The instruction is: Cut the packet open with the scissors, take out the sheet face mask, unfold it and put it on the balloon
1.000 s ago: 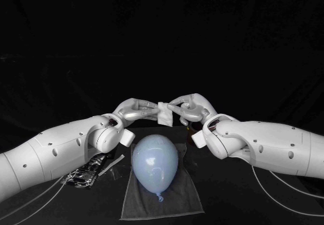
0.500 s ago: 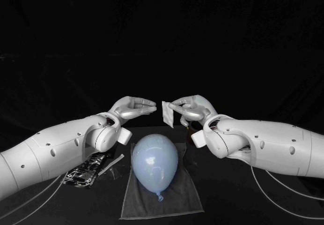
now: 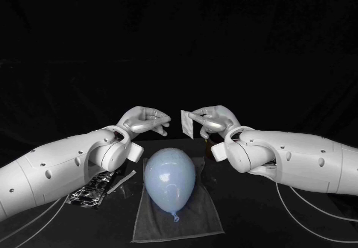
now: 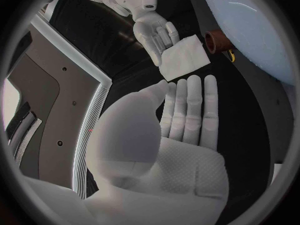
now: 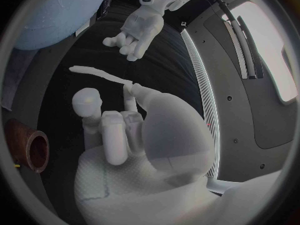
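Observation:
The folded white sheet mask [image 3: 187,124] hangs in the air above the far end of the balloon, pinched by my right hand [image 3: 211,119]. My left hand [image 3: 145,120] hovers a short gap to its left and holds nothing, its fingers loosely apart. In the left wrist view my own fingers [image 4: 187,110] reach toward the mask [image 4: 184,57] without touching it. In the right wrist view the mask [image 5: 100,75] shows edge-on at my right hand [image 5: 119,127]. The pale blue balloon [image 3: 170,175] lies on a grey towel [image 3: 179,222]. The cut silver packet [image 3: 91,191] lies at the lower left.
A brown cup-like holder [image 3: 212,139] stands just behind the balloon, under my right hand; it is also in the left wrist view [image 4: 215,40]. A thin cut strip [image 3: 124,181] lies between the packet and the towel.
My left hand has let go of the mask and drawn a little to the left. The right hand still holds the mask, now hanging more edge-on.

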Action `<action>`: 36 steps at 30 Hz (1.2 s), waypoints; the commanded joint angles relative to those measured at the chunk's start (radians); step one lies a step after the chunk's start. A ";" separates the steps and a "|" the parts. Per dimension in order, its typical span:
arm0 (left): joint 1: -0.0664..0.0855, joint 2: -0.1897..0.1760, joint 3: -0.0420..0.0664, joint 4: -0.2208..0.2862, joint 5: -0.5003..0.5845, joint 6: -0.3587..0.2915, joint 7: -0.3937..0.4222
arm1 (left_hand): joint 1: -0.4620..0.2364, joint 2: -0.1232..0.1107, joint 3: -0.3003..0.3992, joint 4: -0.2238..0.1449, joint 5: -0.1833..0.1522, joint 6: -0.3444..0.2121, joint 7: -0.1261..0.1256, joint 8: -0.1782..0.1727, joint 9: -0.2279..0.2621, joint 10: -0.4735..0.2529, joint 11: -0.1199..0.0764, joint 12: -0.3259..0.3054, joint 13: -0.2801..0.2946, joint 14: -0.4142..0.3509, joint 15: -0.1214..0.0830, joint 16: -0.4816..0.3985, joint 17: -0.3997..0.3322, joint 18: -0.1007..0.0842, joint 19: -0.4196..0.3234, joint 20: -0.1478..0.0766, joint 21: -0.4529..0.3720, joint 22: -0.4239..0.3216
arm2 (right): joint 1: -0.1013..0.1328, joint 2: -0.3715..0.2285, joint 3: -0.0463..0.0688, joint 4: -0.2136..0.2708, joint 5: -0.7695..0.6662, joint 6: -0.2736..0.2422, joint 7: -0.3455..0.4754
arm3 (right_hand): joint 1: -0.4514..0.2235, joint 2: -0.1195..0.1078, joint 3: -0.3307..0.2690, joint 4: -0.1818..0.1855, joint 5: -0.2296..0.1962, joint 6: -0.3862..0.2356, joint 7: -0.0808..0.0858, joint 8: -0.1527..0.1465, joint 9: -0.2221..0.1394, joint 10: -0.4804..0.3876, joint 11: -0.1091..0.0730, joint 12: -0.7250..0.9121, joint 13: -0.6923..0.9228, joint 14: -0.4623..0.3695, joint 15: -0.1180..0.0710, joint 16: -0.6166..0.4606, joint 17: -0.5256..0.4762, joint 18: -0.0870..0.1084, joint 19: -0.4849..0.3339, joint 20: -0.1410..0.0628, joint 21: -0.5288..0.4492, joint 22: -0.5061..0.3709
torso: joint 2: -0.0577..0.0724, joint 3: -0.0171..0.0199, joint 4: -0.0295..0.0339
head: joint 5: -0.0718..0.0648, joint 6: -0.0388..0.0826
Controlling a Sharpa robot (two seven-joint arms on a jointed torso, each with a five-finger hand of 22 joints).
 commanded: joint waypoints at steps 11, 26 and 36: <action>0.001 0.025 0.001 0.034 0.129 0.078 -0.094 | -0.111 0.015 0.013 0.160 -0.002 -0.026 -0.002 -0.021 0.009 0.054 -0.021 0.147 0.110 0.181 -0.032 0.306 0.234 0.000 0.066 -0.075 0.238 0.152 | 0.000 0.011 0.001 -0.002 0.034 -0.021 0.022 | 0.000 0.003 0.007 0.000 0.005 0.019 -0.010 0.008 0.014 0.104 -0.008 0.003 0.257 0.088 -0.010 0.002 0.221 -0.001 0.003 0.003 -0.002 -0.003 | 0.000 0.0010 -0.0001 | 0.005 0.000; 0.002 0.057 0.001 0.031 0.183 0.068 -0.140 | -0.232 0.026 -0.068 0.174 -0.002 -0.032 0.011 -0.056 0.003 0.024 -0.007 0.156 0.135 0.105 -0.018 0.201 0.114 0.001 0.008 -0.059 0.248 0.167 | 0.000 0.016 0.001 0.014 0.034 -0.010 0.019 | -0.002 0.004 0.008 0.001 0.005 0.019 -0.010 0.008 0.014 0.103 -0.009 0.002 0.256 0.089 -0.011 0.003 0.222 -0.001 0.003 0.002 -0.002 -0.003 | 0.000 0.0008 0.0002 | 0.009 0.001; 0.002 0.062 0.001 0.036 0.220 0.061 -0.126 | -0.268 0.048 -0.149 0.174 -0.002 -0.030 0.004 -0.082 0.002 0.041 -0.016 0.233 0.198 0.221 -0.027 0.397 0.331 0.002 0.016 -0.068 0.323 0.216 | -0.001 0.021 0.001 0.017 0.033 -0.003 0.015 | -0.002 0.005 0.009 0.002 0.005 0.019 -0.010 0.008 0.014 0.104 -0.009 0.003 0.258 0.089 -0.011 0.003 0.223 -0.001 0.003 0.002 -0.002 -0.003 | -0.001 -0.0002 0.0012 | 0.010 0.001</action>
